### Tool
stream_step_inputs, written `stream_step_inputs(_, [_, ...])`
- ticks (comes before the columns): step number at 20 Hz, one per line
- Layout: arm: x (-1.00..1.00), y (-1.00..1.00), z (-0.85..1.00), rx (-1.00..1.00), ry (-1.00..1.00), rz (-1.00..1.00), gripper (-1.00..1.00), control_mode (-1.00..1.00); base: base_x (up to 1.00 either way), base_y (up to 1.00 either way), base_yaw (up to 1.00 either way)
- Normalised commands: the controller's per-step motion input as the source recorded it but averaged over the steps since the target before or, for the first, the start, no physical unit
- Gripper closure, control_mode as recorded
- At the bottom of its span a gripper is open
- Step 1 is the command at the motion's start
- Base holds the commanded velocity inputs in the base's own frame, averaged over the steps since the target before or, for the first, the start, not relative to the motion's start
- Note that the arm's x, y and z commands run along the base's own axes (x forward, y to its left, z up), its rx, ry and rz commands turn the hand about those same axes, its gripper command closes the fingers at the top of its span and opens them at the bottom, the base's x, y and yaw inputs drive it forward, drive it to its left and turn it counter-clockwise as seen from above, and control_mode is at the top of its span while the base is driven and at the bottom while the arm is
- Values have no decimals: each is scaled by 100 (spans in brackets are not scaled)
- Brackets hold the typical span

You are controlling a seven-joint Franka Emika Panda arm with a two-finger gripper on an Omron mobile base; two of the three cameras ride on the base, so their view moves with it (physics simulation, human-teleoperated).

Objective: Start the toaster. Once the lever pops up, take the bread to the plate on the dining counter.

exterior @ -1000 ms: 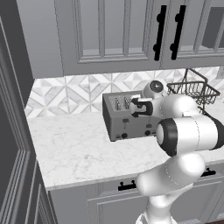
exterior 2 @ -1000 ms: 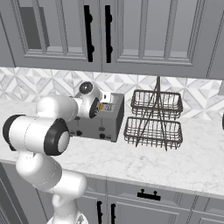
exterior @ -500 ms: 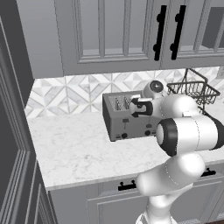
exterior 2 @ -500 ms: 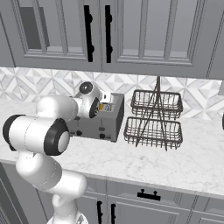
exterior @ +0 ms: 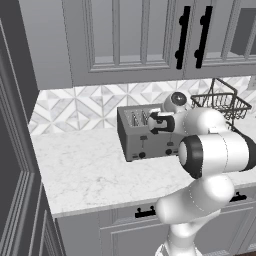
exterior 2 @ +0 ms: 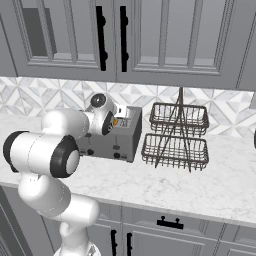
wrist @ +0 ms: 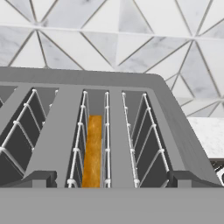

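golden-tan bread (wrist: 92,151) sits edge-up deep in one slot of the toaster (wrist: 109,131), between the thin wire guides, its top edge below the slot rim; in the hand view it is the second slot from the right, and the other slots beside it look dark. the grey metal toaster (exterior: 145,134) stands on the marble tabletop (exterior: 90,172) close to the patterned tile backsplash (exterior: 95,107), its front with small dark levers and knobs facing out toward the tabletop's edge. the tool (wrist: 111,178) hovers just above the toaster's top, its two dark tips spread as wide as they go, one at each side of the slots, holding nothing and touching nothing that can be made out. from the right base view the white arm (exterior 2: 60,145) bends in over the toaster (exterior 2: 120,142) from the front. a two-tier dark wire basket (exterior 2: 176,137) stands on the tabletop just beside the toaster, on its right. grey cabinets (exterior 2: 125,40) with black handles hang above.
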Motion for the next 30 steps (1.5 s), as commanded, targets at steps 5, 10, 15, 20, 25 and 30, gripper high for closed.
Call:
stream_step_inputs(5, [0, 0, 0, 0, 0, 0, -100, -100, 0, 0, 0])
stream_step_inputs(10, [0, 0, 0, 0, 0, 0, -100, -100, 0, 0, 0])
stream_step_inputs(15, [0, 0, 0, 0, 0, 0, -100, -100, 0, 0, 0])
stream_step_inputs(20, [0, 0, 0, 0, 0, 0, -100, -100, 0, 0, 0])
stream_step_inputs(25, [0, 0, 0, 0, 0, 0, -100, -100, 0, 0, 0])
stream_step_inputs(30, [0, 0, 0, 0, 0, 0, -100, -100, 0, 0, 0])
